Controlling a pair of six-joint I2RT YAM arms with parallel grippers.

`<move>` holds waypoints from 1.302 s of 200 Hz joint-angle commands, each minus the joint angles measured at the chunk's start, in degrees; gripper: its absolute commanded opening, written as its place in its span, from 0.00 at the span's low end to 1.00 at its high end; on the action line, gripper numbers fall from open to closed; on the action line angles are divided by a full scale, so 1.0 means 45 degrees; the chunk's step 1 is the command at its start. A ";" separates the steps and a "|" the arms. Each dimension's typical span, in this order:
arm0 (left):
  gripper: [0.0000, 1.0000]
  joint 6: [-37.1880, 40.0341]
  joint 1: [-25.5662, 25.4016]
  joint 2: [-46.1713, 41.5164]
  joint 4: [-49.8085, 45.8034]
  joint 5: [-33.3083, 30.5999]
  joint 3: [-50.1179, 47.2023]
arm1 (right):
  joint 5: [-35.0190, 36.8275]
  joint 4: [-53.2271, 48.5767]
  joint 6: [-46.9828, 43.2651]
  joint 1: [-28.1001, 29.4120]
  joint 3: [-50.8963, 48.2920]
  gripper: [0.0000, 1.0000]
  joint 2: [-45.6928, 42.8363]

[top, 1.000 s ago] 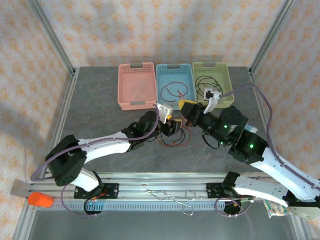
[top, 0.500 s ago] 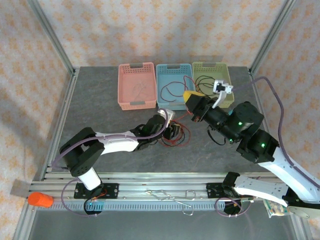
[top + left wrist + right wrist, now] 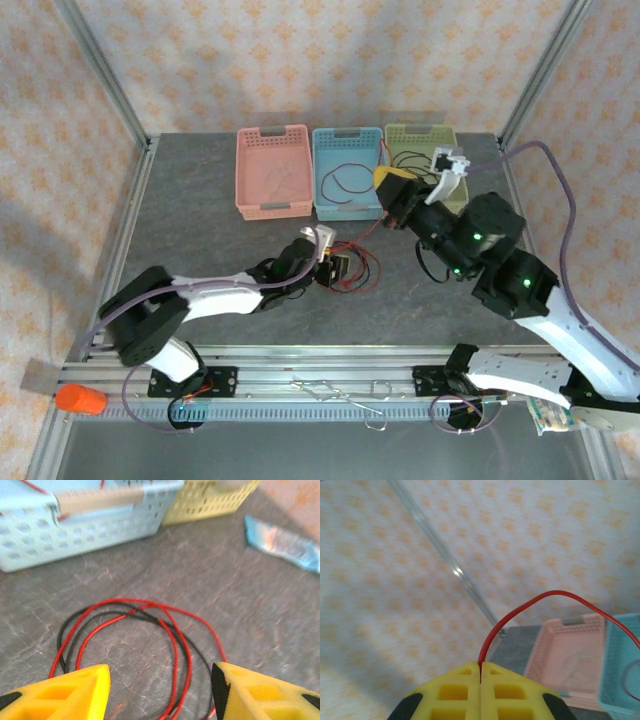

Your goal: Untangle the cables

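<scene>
A tangle of red and black cables (image 3: 357,266) (image 3: 150,630) lies in loops on the grey table in front of the bins. My left gripper (image 3: 334,270) (image 3: 160,692) hovers low over these loops, open, its yellow fingers (image 3: 75,692) on either side of them and gripping nothing. My right gripper (image 3: 386,182) (image 3: 480,670) is raised near the blue bin's front right corner and is shut on a red cable (image 3: 535,602). That cable arcs up out of the jaws and trails down towards the tangle.
Three bins stand in a row at the back: a pink bin (image 3: 273,205) with a thin white wire, a blue bin (image 3: 347,210) with a red wire, a green bin (image 3: 452,170) with a black wire. A blue packet (image 3: 285,542) lies to the right.
My right gripper has risen and moved back towards the bins, pulling the red cable with it. My left gripper has slid nearer and lower over the tangle.
</scene>
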 commanded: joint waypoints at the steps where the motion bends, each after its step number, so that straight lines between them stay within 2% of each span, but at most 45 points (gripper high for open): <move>1: 0.57 -0.0743 -0.0035 -0.1396 0.0776 -0.0765 -0.0791 | 0.2627 -0.0839 -0.0133 -0.0139 0.0417 0.00 0.0564; 18: 0.58 -0.1126 -0.0035 -0.2299 0.0754 -0.1164 -0.1420 | 0.3167 -0.1161 0.0019 -0.0499 0.0722 0.00 0.1125; 50: 0.59 -0.1287 0.0120 -0.3852 0.0119 -0.1682 -0.1802 | 0.2820 -0.1141 0.0093 -0.1527 0.0978 0.00 0.2045; 89: 0.61 -0.1784 0.1407 -0.4709 -0.0220 -0.0326 -0.1232 | 0.1175 -0.0378 0.0093 -0.2995 0.1209 0.00 0.3303; 176: 0.62 -0.0838 0.3273 -0.3300 -0.0855 0.0931 0.1432 | -0.1174 0.0501 -0.0378 -0.5267 0.3316 0.00 0.6923; 229: 0.61 -0.0496 0.3489 -0.2306 -0.1191 0.0160 0.2562 | -0.1691 0.0380 -0.0610 -0.5824 0.4592 0.00 0.8991; 260: 0.56 -0.0511 0.3834 -0.1741 -0.1151 0.0068 0.2989 | -0.2149 0.0490 -0.0682 -0.6027 0.5082 0.00 0.9993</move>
